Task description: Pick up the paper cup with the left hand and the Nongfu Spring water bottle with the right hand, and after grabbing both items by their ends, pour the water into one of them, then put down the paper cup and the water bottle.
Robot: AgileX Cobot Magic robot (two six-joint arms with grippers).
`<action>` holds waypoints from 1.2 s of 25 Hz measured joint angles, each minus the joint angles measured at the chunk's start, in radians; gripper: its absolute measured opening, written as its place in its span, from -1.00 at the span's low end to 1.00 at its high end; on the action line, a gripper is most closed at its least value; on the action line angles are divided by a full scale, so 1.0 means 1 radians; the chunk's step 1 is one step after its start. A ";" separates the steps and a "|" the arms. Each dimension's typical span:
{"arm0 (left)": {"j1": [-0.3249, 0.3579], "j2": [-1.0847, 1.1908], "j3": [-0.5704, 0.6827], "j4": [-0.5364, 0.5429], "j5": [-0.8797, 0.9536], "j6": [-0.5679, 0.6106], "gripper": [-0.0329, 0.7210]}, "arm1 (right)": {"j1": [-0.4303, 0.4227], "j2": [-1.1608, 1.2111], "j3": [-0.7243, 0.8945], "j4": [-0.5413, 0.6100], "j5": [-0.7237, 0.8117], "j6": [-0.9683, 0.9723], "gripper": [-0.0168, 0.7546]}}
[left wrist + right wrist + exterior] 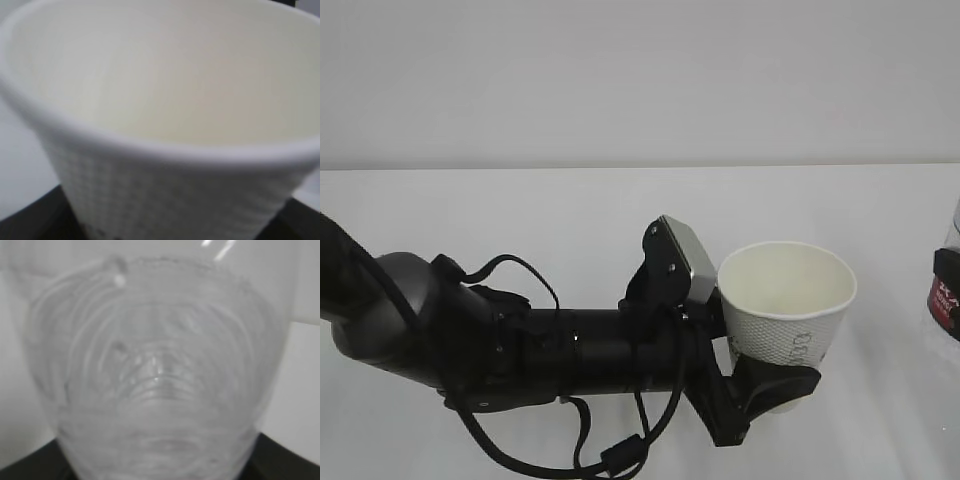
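clamping 1 paper cup (788, 300) in left fingers (760, 395), right fingers (280, 460) clamp 1 water bottle (155, 375).

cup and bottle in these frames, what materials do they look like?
The paper cup looks like matte white paper: rolled rim, dimpled grid embossing on the wall, dark print. The water bottle looks like clear glossy plastic: see-through, ribbed rings, bright highlights. Only a sliver of it with its red label shows in the exterior view.
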 joint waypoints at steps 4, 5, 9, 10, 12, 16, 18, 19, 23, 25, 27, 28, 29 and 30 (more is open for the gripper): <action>-0.003 0.000 0.000 0.002 0.000 0.000 0.54 | 0.000 -0.002 0.000 -0.004 0.000 -0.043 0.11; -0.003 0.000 0.000 0.002 0.000 0.000 0.54 | 0.000 -0.002 0.000 -0.004 0.000 -0.059 0.11; -0.003 0.000 0.000 0.020 0.001 -0.002 0.54 | 0.000 -0.002 0.000 -0.004 0.000 -0.135 0.11; -0.003 0.000 0.000 0.033 0.002 -0.002 0.54 | 0.000 -0.002 0.000 -0.004 0.000 -0.145 0.11; -0.003 0.000 0.000 0.057 0.004 -0.004 0.54 | 0.000 -0.002 -0.008 -0.004 0.000 -0.177 0.11; -0.003 0.000 0.000 0.067 0.004 -0.004 0.54 | 0.000 -0.002 -0.042 -0.005 0.001 -0.280 0.11; -0.003 0.000 0.000 0.060 0.004 -0.004 0.54 | 0.000 -0.002 -0.056 -0.005 0.002 -0.316 0.11; -0.003 0.000 0.000 0.055 0.004 -0.004 0.54 | 0.000 -0.002 -0.061 -0.005 0.002 -0.325 0.11; -0.003 0.000 0.000 0.044 0.005 -0.004 0.54 | 0.000 -0.002 -0.061 -0.005 0.022 -0.394 0.11; -0.003 0.002 0.000 0.044 0.005 -0.004 0.54 | 0.000 -0.002 -0.061 -0.005 0.036 -0.424 0.11; -0.003 0.009 0.000 0.042 0.005 -0.004 0.54 | 0.000 -0.002 -0.061 -0.005 0.036 -0.448 0.11; -0.003 0.010 0.000 0.041 0.005 -0.004 0.54 | 0.000 -0.002 -0.061 -0.005 0.036 -0.461 0.11; -0.003 0.010 0.000 0.041 0.005 -0.004 0.54 | 0.000 -0.002 -0.061 -0.005 0.036 -0.472 0.11; -0.003 0.010 -0.001 0.041 0.005 -0.004 0.54 | 0.000 -0.002 -0.061 -0.005 0.036 -0.488 0.11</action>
